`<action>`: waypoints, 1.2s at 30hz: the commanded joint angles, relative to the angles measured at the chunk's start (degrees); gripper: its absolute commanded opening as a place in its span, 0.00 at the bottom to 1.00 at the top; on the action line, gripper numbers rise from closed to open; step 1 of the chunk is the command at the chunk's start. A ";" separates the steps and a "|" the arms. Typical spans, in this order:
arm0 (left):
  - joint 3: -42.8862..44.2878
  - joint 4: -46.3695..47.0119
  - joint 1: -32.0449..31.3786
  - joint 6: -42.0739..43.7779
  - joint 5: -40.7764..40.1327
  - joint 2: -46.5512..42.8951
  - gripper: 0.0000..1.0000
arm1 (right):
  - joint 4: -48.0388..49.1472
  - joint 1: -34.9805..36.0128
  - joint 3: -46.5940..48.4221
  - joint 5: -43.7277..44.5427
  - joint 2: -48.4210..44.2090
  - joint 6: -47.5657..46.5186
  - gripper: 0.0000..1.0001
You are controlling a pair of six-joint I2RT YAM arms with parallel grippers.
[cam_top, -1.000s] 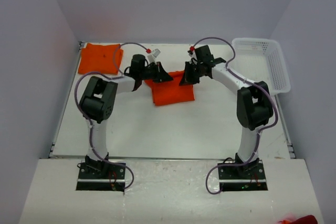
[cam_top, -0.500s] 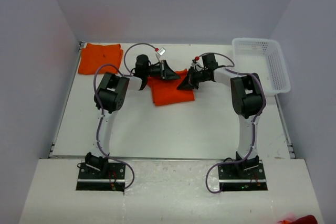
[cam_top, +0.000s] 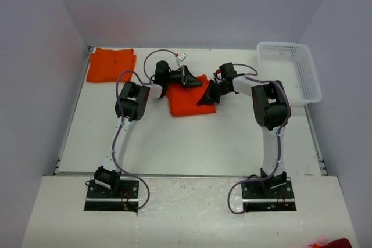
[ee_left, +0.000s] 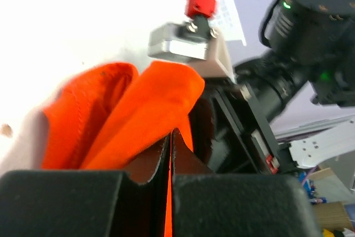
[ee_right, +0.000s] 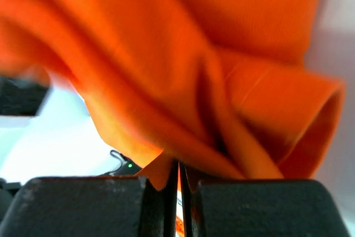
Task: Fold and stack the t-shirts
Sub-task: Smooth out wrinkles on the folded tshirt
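An orange t-shirt (cam_top: pixel 187 100) lies partly folded at the middle of the table. My left gripper (cam_top: pixel 190 79) is shut on its far edge; the cloth (ee_left: pixel 138 109) is pinched between the jaws. My right gripper (cam_top: pixel 207 95) is shut on its right edge, where the cloth (ee_right: pixel 183 70) hangs in folds over the jaws. Both grippers hold the cloth low over the shirt. A second orange t-shirt (cam_top: pixel 110 64) lies folded at the far left corner.
A white plastic lattice basket (cam_top: pixel 290 71) stands at the far right of the table (cam_top: pixel 186 137). The right arm's wrist (ee_left: pixel 299 43) shows close beside my left gripper. Grey walls close the table on three sides.
Both grippers have moved lower, the left one also to the right and the right one slightly toward the near side. Both arms have stretched out flatter.
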 commanded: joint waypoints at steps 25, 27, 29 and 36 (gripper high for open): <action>-1.28 -22.20 3.34 20.88 -5.82 -20.32 0.00 | 1.56 3.86 -5.18 8.37 -9.72 -10.59 0.00; -5.22 -25.72 3.16 23.37 -7.06 -24.12 0.00 | 2.00 4.47 -5.01 7.23 -10.96 -11.11 0.00; -7.70 -27.31 2.55 26.18 -8.11 -28.70 0.00 | 2.09 5.00 -4.14 6.70 -12.88 -11.82 0.00; -18.41 -32.41 1.49 28.82 -11.63 -35.12 0.00 | -10.01 5.79 8.33 12.32 -12.20 -15.25 0.38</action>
